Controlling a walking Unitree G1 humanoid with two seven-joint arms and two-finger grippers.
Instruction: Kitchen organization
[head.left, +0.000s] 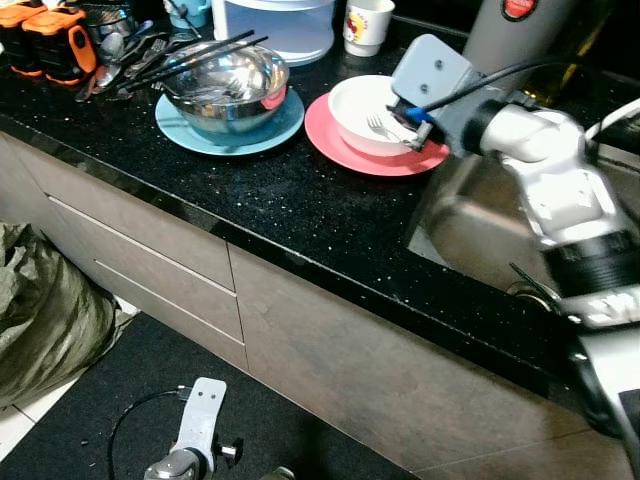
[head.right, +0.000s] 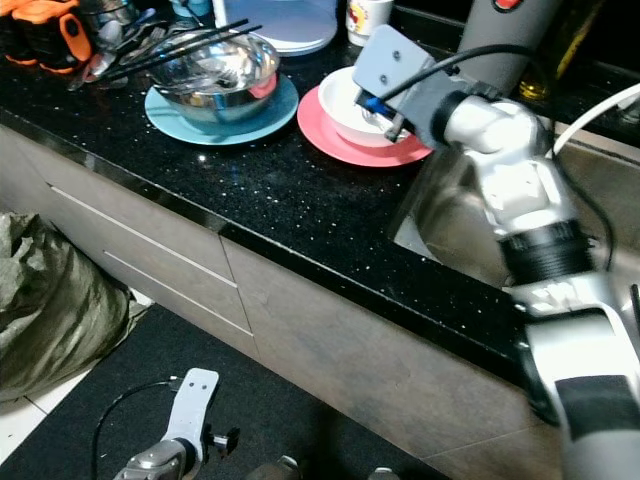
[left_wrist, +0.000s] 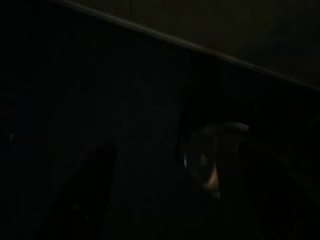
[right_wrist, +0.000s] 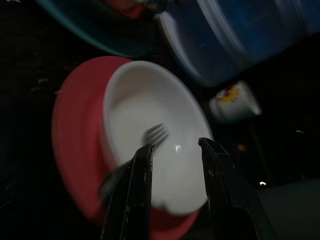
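Observation:
A white bowl (head.left: 358, 112) sits on a pink plate (head.left: 335, 145) on the black countertop, next to the sink. A metal fork (right_wrist: 156, 134) lies inside the bowl. My right gripper (right_wrist: 175, 147) hovers just over the bowl's near rim, open, one of its two black fingers (right_wrist: 141, 172) over the fork without touching it. In the left eye view the right gripper (head.left: 412, 124) reaches into the bowl from the sink side. My left arm (head.left: 192, 440) hangs idle low by the floor; its wrist view is very dark.
A steel bowl (head.left: 226, 85) on a blue plate (head.left: 190, 125) holds black chopsticks (head.left: 195, 55), with loose cutlery (head.left: 125, 55) and orange tools (head.left: 55, 40) beyond. A mug (head.left: 366, 25) and a white container (head.left: 285, 25) stand behind. The sink (head.left: 480, 225) lies right; a green bag (head.left: 45, 310) is on the floor.

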